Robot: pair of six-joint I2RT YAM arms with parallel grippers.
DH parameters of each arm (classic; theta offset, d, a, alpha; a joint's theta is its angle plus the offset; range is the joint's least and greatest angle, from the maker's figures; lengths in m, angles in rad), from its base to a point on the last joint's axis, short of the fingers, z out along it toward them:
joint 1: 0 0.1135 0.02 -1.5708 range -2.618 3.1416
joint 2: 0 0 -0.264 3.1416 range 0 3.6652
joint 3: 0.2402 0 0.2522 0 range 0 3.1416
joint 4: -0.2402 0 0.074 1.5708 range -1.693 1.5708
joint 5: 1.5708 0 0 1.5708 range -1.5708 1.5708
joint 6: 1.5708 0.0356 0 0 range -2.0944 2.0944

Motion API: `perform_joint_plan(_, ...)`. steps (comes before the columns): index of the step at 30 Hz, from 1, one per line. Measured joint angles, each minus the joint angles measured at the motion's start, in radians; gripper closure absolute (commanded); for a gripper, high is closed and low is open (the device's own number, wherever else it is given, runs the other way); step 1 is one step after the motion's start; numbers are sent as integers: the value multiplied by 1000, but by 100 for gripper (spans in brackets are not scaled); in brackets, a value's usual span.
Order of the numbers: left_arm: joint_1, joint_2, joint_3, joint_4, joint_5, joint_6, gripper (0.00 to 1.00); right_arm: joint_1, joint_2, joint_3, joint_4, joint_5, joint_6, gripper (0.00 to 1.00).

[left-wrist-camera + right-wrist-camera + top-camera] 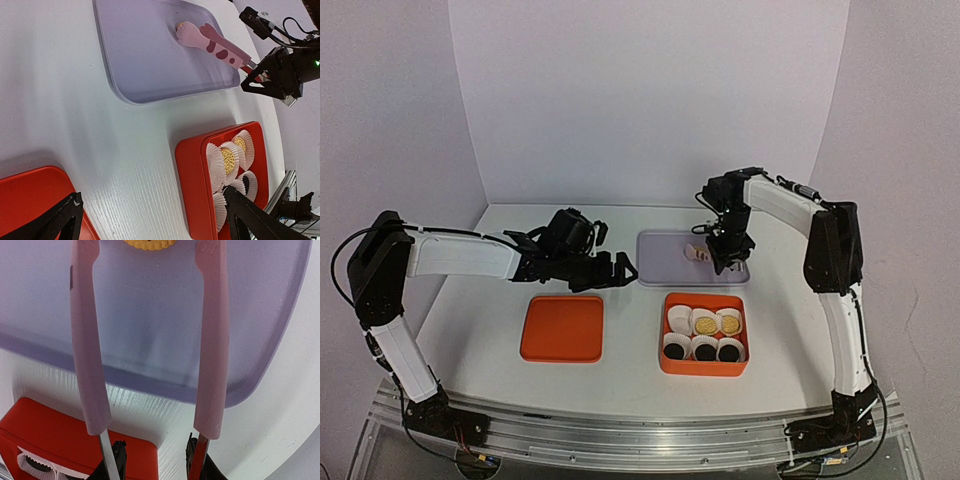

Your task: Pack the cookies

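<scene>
Five cookies point(705, 322) are boxed; my right gripper point(725, 245), clamped on the tongs point(87, 365), sets their tips astride the last cookie point(149, 244), so next I must squeeze and lift.

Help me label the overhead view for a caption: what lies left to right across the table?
Orange lid → left gripper → orange box → right arm's upright link. The lavender tray and right gripper share the box's span, so they are left out.

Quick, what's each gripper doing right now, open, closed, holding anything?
Left gripper: open, holding nothing.
Right gripper: closed on the pink tongs, whose tips straddle a yellow cookie.
</scene>
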Motion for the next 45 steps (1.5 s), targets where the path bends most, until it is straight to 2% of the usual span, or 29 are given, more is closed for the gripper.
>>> perform_joint_plan(12, 0, 0, 0, 0, -13, 0, 0, 0, 44, 43, -24, 15, -13, 71)
perform_joint_plan(15, 0, 0, 0, 0, -15, 0, 0, 0, 44, 43, -32, 21, -17, 76)
perform_joint_plan(25, 0, 0, 0, 0, -15, 0, 0, 0, 44, 43, -42, 38, -35, 84)
perform_joint_plan(30, 0, 0, -2, 2, -15, 0, 0, 0, 26, 26, -42, 40, -34, 92)
perform_joint_plan(36, 0, -15, -22, 10, -14, -1, 0, 21, -103, -87, -47, 38, -33, 95)
perform_joint_plan(45, 0, -29, -45, 31, -11, -2, 0, 142, -413, -318, -45, -33, 7, 96)
